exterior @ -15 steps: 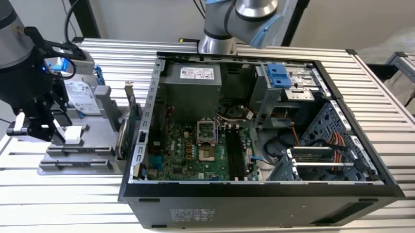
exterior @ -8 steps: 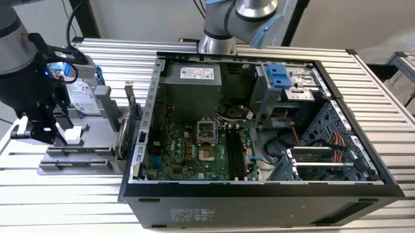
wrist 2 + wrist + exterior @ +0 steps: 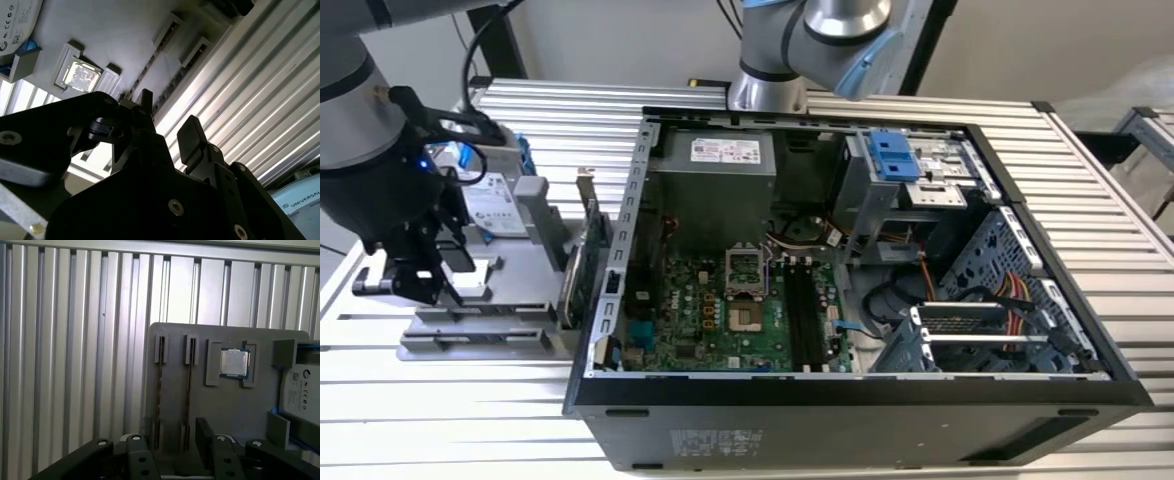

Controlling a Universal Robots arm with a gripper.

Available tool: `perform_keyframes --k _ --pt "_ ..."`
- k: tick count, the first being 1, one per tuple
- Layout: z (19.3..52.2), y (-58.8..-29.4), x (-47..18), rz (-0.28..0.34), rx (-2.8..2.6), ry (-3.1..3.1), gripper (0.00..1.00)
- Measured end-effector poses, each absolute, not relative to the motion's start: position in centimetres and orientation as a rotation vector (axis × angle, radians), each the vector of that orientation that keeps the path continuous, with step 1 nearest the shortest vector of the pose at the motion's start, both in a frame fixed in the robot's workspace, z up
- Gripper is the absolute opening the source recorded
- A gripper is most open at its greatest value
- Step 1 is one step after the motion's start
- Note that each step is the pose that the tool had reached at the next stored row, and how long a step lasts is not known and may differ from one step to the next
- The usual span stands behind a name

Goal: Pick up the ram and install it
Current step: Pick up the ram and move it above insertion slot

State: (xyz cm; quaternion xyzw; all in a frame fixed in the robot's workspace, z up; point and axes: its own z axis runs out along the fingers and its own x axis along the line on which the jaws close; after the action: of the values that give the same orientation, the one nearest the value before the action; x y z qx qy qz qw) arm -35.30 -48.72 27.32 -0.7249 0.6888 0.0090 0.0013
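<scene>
The gripper (image 3: 420, 285) hangs over the gray fixture plate (image 3: 494, 320), which lies on the slatted aluminium table (image 3: 480, 430) to the exterior view's left of the open computer case (image 3: 854, 420). In both wrist views the claw stands open: its two black fingers (image 3: 205, 435) are spread with a clear gap between them, and nothing is held in that gap. The ram (image 3: 160, 385) stands on edge in a narrow slot of the fixture plate, seated between its end brackets. A second stick (image 3: 189, 382) of the same kind stands in the parallel slot just beside it. The near ends of both slots fall within the span of the open fingers. Which of the two sticks the claw is lined up on cannot be told, but neither finger touches the plate. On the same plate, beside the sticks, a processor chip (image 3: 234, 362) lies flat in a square recess. Beyond the chip a hard drive (image 3: 302, 390) in a blue frame sits at the plate's edge. Inside the case the motherboard (image 3: 707, 310) lies exposed, well apart from the gripper. The base of another robot arm (image 3: 774, 60) stands at the far side of the case.
</scene>
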Motion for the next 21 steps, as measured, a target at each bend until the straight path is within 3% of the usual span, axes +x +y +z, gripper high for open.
perform_keyframes --k 21 --pt "25.0 -50.1 -35.4 0.033 -2.282 2.160 1.00"
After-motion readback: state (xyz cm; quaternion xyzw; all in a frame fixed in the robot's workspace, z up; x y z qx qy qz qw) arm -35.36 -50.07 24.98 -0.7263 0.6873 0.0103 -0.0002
